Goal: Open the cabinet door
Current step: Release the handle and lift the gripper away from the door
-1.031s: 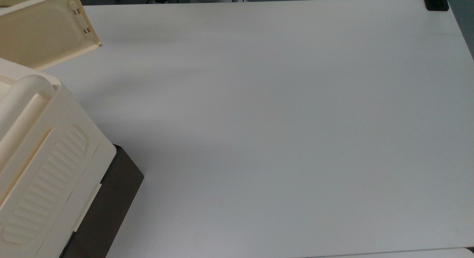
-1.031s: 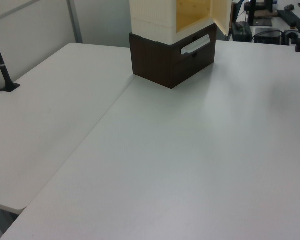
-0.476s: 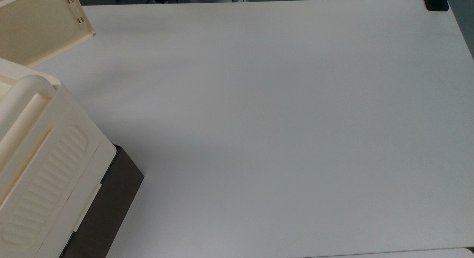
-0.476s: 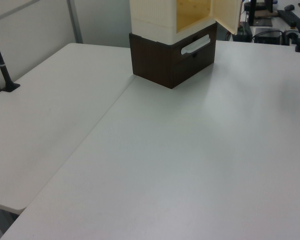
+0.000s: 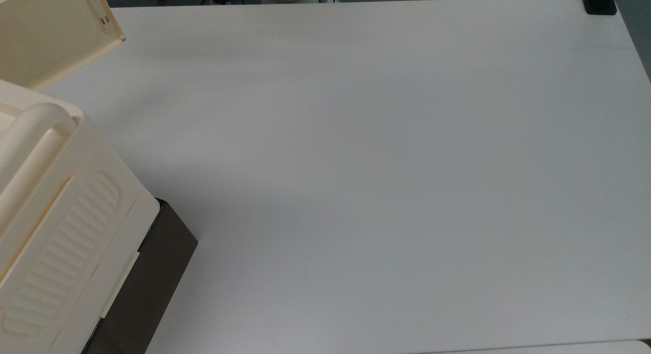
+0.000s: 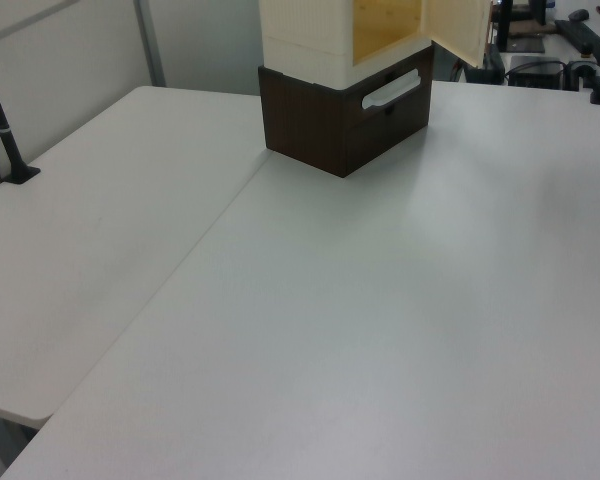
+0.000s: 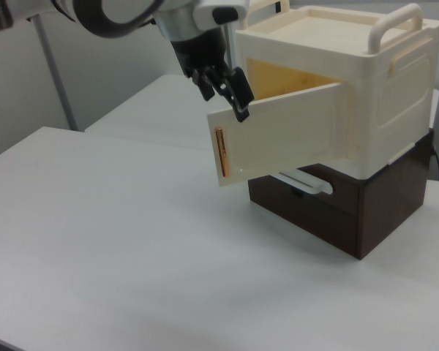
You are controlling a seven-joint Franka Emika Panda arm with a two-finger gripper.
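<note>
Cream cabinet (image 7: 366, 95): sits on its dark brown base at the surface's (image 5: 381, 166) far corner in the left view.
Cabinet door (image 7: 278, 135): swung wider than a second ago; yellow interior exposed, so I judge opening nearly complete.
My hand (image 7: 233, 91): at the door's top free corner; the fingers are apart.

Cabinet (image 5: 61, 227) at left edge, cabinet door (image 5: 46, 33) swung open

We look straight down from the top view; left and right views face the cabinet (image 7: 351, 110) across the desk (image 6: 380, 330) from different angles.
</note>
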